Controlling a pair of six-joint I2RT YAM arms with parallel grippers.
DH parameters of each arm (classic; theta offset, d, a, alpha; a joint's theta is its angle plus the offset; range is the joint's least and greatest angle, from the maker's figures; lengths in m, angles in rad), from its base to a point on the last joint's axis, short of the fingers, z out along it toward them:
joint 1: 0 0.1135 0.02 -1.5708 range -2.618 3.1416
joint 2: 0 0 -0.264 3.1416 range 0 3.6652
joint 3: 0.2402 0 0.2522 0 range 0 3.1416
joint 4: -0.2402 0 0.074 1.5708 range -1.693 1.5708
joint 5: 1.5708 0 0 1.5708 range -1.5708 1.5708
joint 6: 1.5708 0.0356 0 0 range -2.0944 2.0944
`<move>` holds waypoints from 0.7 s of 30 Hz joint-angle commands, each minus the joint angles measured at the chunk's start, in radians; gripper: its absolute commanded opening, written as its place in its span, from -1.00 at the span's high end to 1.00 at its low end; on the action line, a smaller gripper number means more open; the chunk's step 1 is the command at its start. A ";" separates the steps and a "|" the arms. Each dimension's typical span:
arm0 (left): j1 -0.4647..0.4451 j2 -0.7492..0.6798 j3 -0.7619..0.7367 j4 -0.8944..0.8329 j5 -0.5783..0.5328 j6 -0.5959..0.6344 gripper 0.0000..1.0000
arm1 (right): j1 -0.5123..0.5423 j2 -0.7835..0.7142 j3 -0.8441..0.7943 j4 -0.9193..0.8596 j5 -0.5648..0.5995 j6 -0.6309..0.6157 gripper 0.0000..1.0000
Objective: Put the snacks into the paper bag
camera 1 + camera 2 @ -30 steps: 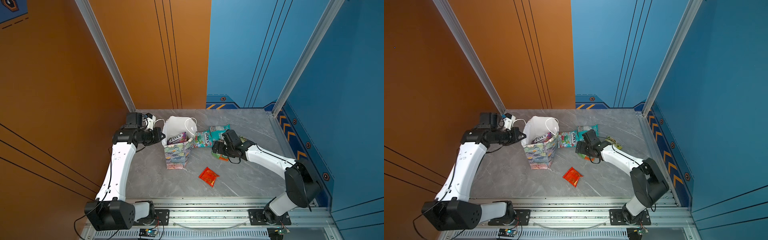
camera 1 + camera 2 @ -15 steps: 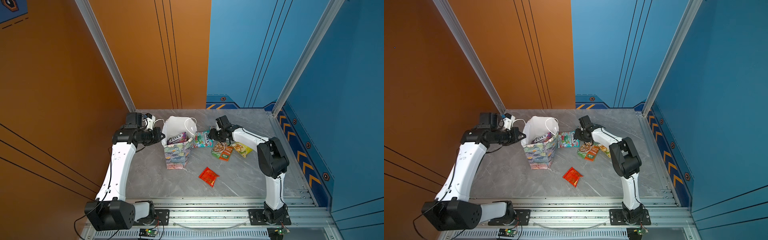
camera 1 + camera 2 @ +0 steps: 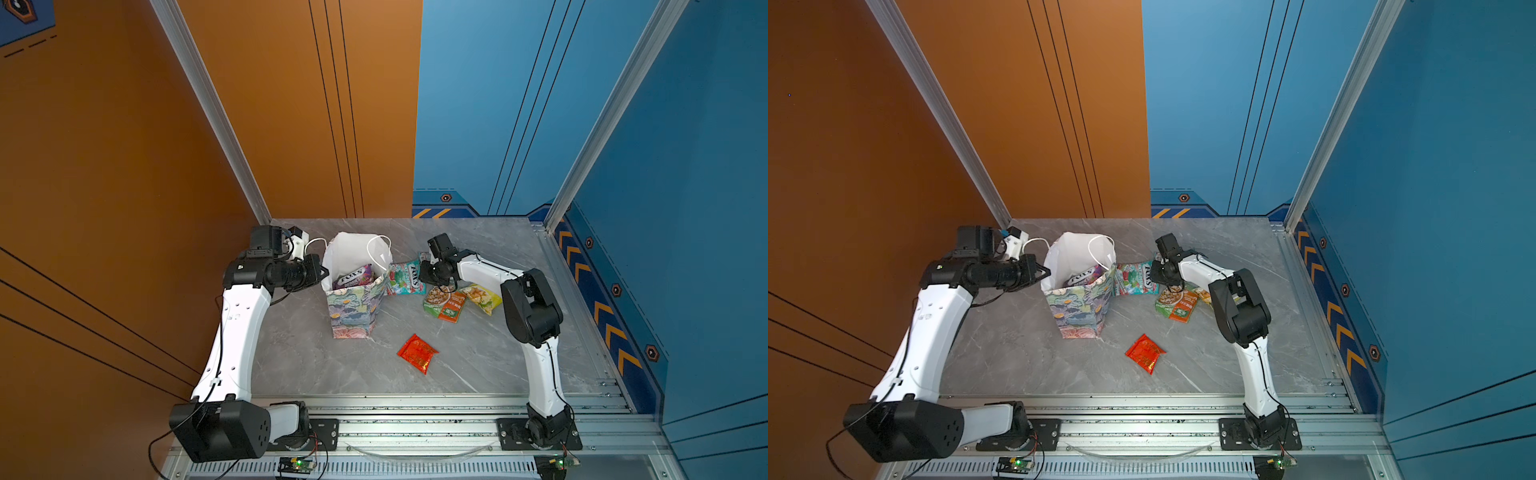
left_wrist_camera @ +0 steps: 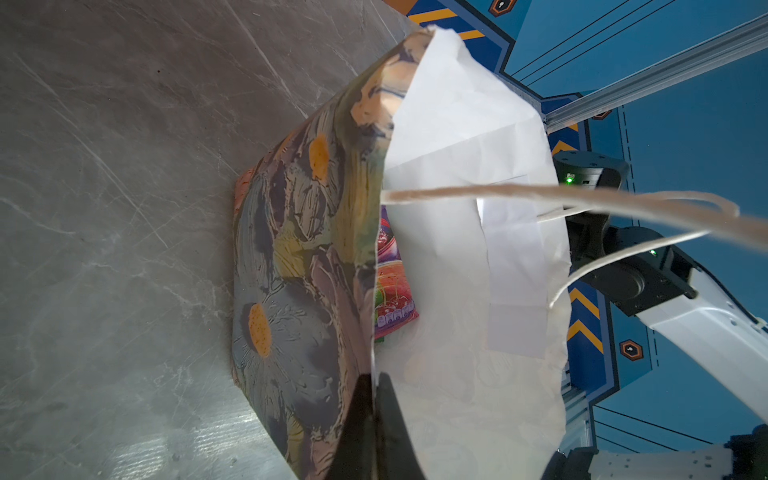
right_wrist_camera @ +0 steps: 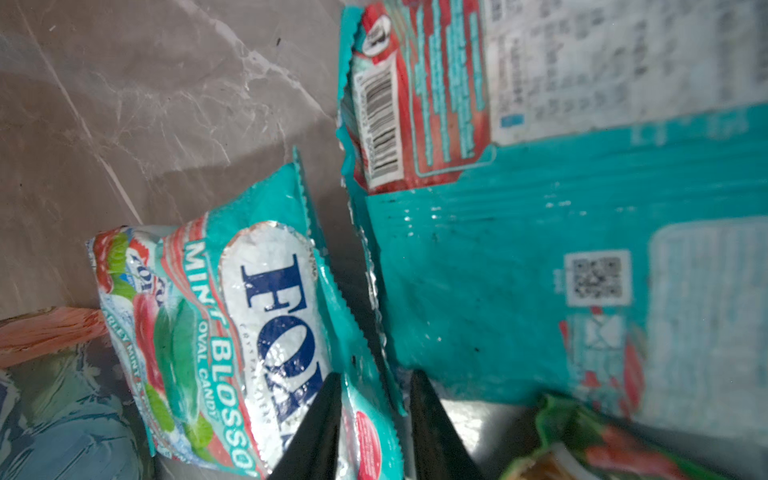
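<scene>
Right tool (image 5: 376, 374) straddles teal packet (image 5: 266, 299) on marbled tabletop (image 5: 124, 104) amid orange-blue walls (image 3: 291, 104).

**What the views hide**

The bag (image 3: 353, 307) wall covers most of the purple packet (image 3: 353, 277) inside. At 3 o'clock from the bag, the right arm (image 3: 1237, 307) hides part of the yellow packet (image 3: 1202, 296). In the right wrist view the second teal packet (image 5: 561, 232) is blurred, its print unreadable, and runs off frame. Whether the right claw (image 5: 376, 374) pinches the mint packet (image 5: 257, 316) is unclear.
</scene>
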 commanded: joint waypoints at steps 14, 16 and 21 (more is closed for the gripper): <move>0.011 -0.019 -0.004 0.031 0.035 0.002 1.00 | 0.012 -0.089 -0.052 0.047 -0.033 0.047 1.00; 0.011 -0.018 -0.003 0.030 0.036 0.003 1.00 | 0.021 -0.130 -0.073 0.055 -0.025 0.053 1.00; 0.012 -0.020 -0.005 0.029 0.036 0.003 1.00 | 0.041 -0.226 -0.162 0.112 -0.016 0.090 1.00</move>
